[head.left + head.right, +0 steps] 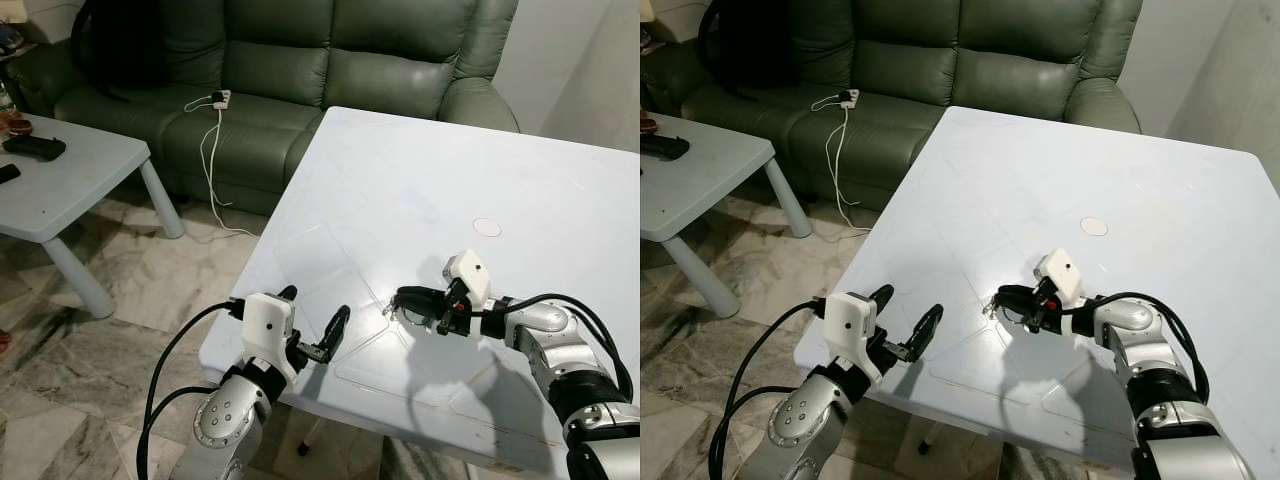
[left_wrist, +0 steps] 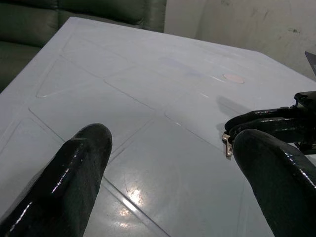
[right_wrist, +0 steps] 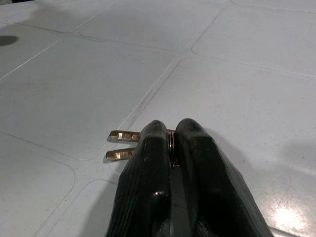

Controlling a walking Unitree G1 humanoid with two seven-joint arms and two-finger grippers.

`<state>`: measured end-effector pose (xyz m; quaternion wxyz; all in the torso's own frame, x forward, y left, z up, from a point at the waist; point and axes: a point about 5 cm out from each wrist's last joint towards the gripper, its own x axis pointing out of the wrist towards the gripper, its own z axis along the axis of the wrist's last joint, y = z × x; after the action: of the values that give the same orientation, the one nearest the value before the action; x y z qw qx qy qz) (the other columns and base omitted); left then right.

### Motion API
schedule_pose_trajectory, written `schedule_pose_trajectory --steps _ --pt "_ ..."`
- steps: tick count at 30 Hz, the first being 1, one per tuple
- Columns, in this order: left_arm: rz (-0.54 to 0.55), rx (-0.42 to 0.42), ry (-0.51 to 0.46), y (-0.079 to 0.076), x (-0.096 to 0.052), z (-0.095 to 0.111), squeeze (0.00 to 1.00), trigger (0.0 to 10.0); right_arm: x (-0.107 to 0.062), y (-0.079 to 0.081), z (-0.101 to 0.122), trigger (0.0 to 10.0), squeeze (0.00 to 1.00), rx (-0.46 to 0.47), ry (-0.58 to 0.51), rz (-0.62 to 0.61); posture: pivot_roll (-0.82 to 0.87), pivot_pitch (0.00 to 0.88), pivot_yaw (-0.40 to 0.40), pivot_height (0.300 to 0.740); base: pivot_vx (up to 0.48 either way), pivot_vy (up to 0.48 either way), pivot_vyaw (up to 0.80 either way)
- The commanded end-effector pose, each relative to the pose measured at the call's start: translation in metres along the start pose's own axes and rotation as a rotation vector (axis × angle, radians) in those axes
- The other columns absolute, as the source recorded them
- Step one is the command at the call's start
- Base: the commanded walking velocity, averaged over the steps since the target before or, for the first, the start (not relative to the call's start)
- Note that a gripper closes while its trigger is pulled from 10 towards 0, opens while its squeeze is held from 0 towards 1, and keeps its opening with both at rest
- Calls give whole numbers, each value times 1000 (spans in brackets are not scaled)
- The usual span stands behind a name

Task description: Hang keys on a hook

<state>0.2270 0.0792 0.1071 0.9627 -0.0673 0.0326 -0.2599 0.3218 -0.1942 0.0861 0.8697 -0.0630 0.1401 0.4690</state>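
Note:
Two brass keys (image 3: 121,144) on a ring lie low over the pale blue table (image 1: 420,180), their tips poking out past my right gripper (image 3: 171,129), which is shut on the ring. In the left eye view that right gripper (image 1: 400,299) sits near the table's front middle, the keys (image 1: 388,312) just at its tip. My left gripper (image 1: 318,325) hovers open at the table's front left edge, a hand's width from the keys. From the left wrist view, its two black fingers (image 2: 74,173) frame the keys (image 2: 227,146).
A small round mark (image 1: 487,227) lies on the table behind my right arm. A dark green sofa (image 1: 300,70) with a white charger and cable (image 1: 212,120) stands beyond. A low table (image 1: 70,180) stands at the left over marble floor.

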Motion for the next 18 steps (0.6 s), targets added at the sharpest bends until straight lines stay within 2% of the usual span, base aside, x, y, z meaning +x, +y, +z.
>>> schedule_pose_trajectory --steps 1,2,14,18 --pt "0 4 -25 -2 1 7 0 10000 -3 -3 3 4902 0 -19 7 -2 32 55 -66 740 0 0 0" --pt "1 4 -25 -2 1 7 0 10000 -3 -4 3 0 0 -16 2 -5 33 57 -67 740 0 0 0" --pt "12 3 -23 0 1 7 0 10000 -4 -5 10 0 0 -13 -49 -4 33 61 -67 740 0 0 0" --pt "16 5 -28 1 2 9 0 10000 -3 -11 23 0 0 19 -162 -61 34 61 -68 740 0 0 0"
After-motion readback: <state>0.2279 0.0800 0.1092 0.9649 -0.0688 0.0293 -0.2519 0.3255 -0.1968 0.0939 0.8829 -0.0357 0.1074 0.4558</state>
